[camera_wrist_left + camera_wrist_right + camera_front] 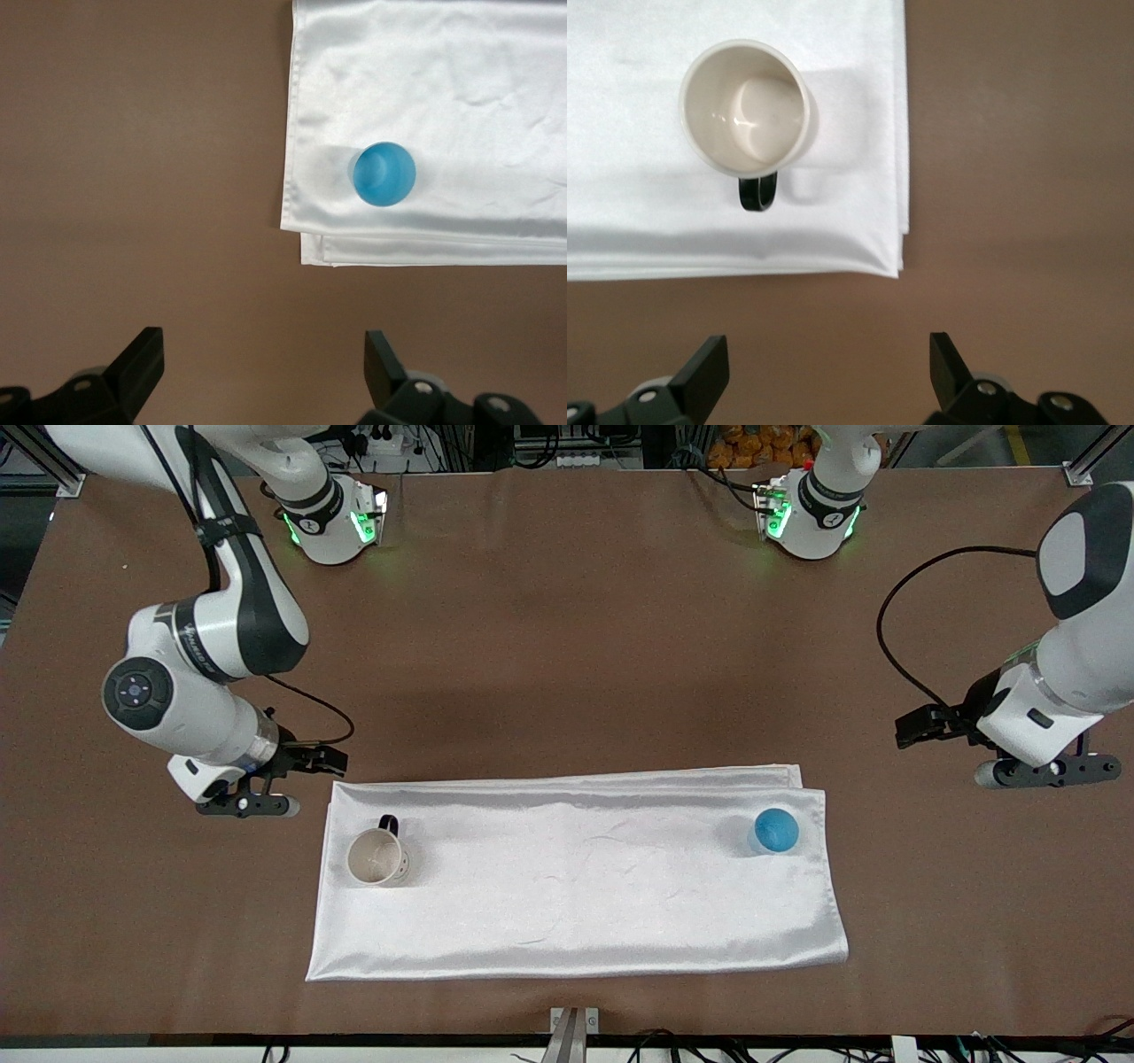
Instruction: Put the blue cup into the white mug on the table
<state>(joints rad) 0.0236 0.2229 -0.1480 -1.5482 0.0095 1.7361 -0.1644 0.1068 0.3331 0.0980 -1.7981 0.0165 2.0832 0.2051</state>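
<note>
The blue cup [776, 830] stands on a white cloth [576, 886] near its corner at the left arm's end; it also shows in the left wrist view [384, 173]. The white mug [377, 857] with a black handle stands upright and empty on the cloth at the right arm's end, and shows in the right wrist view [745, 105]. My left gripper [1045, 772] [263, 341] is open and empty over bare table beside the cloth's end. My right gripper [248, 806] [829, 345] is open and empty over bare table by the cloth's corner, apart from the mug.
The cloth is folded double and lies on the brown table [567, 646] toward the front camera. Both arm bases [337, 522] [811, 514] stand at the table's edge farthest from the front camera. A black cable [895, 646] loops off the left arm.
</note>
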